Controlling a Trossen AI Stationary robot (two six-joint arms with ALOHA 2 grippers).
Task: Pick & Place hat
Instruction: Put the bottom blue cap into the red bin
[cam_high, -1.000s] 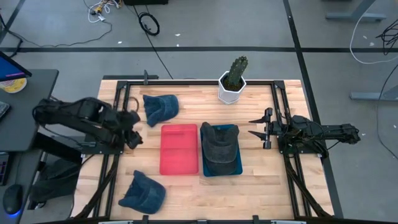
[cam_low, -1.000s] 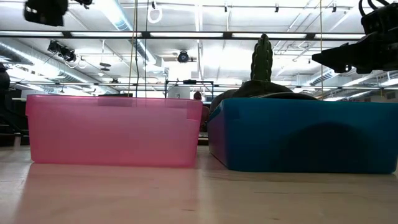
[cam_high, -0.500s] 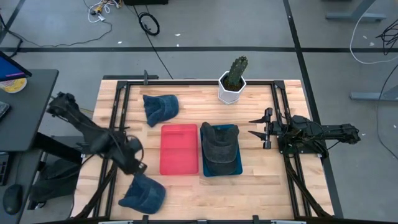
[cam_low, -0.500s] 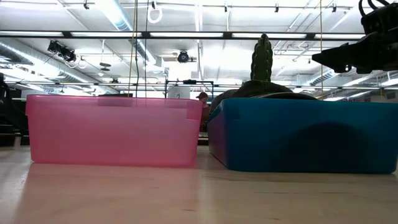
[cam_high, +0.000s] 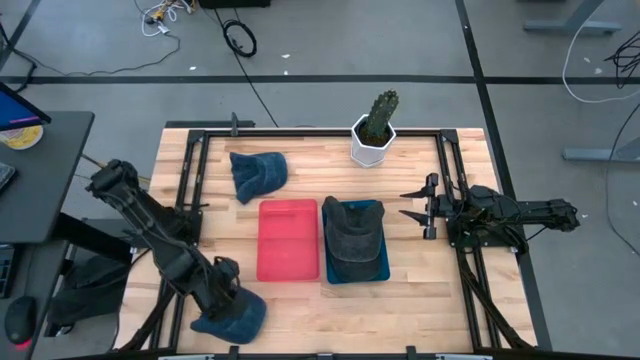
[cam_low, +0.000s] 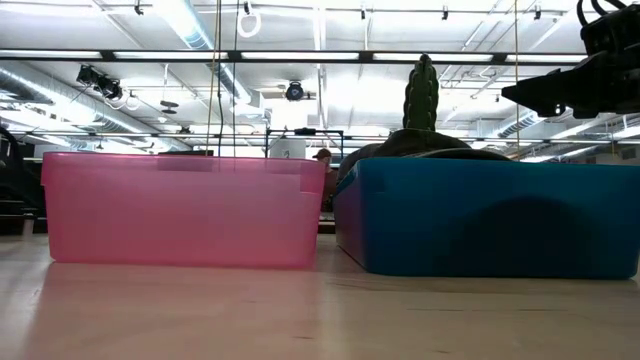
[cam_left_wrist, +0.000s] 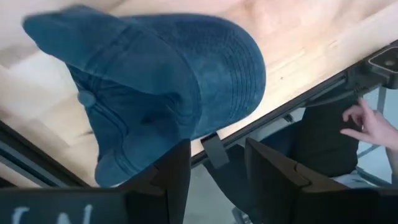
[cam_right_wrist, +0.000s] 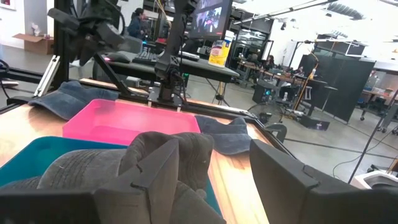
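Note:
Two blue denim hats lie on the table: one near the near-left corner (cam_high: 232, 312), one at the far left (cam_high: 258, 172). A grey hat (cam_high: 352, 238) sits in the blue bin (cam_high: 381, 270), beside the pink bin (cam_high: 288, 240). My left gripper (cam_high: 224, 287) is open over the near blue hat (cam_left_wrist: 161, 93), at its far edge; its fingers (cam_left_wrist: 177, 180) point down past the hat's rim toward the table edge. My right gripper (cam_high: 412, 203) waits open to the right of the blue bin, facing the grey hat (cam_right_wrist: 124, 168).
A cactus in a white pot (cam_high: 375, 130) stands at the far edge behind the bins. Black frame rails (cam_high: 455, 190) run along both table sides. A person's hand (cam_left_wrist: 373, 124) shows below the near table edge. Bare wood lies near the bins (cam_high: 340, 315).
My left arm has swung from beside the far blue hat toward the table's near edge, passing the pink bin's left side, and now stands over the near blue hat.

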